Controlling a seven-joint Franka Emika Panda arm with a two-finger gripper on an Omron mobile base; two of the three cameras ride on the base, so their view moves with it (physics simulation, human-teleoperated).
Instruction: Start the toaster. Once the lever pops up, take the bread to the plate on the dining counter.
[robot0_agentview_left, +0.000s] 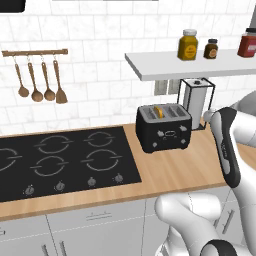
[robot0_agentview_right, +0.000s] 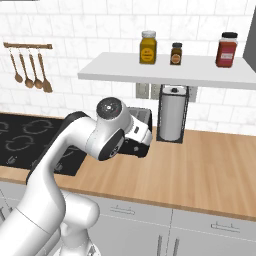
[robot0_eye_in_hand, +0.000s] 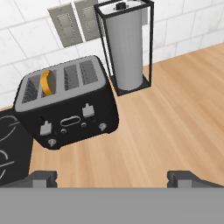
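The gripper (robot0_eye_in_hand: 111, 177) hung wide open and empty, angled down toward the wood counter (robot0_eye_in_hand: 175, 113) just right of the toaster (robot0_eye_in_hand: 68, 103), where the bread (robot0_eye_in_hand: 47, 82) stood in a left slot.

The toaster (robot0_agentview_left: 163, 128) stands on the surface (robot0_agentview_left: 175, 170), just right of the cooktop (robot0_agentview_left: 65, 160), with the bread (robot0_agentview_left: 158, 112) in one of its left slots. A paper towel holder (robot0_agentview_left: 196, 102) stands right of and behind it, under a shelf (robot0_agentview_left: 190, 65) carrying three jars (robot0_agentview_left: 188, 45). Utensils (robot0_agentview_left: 40, 82) hang far left on the wall.
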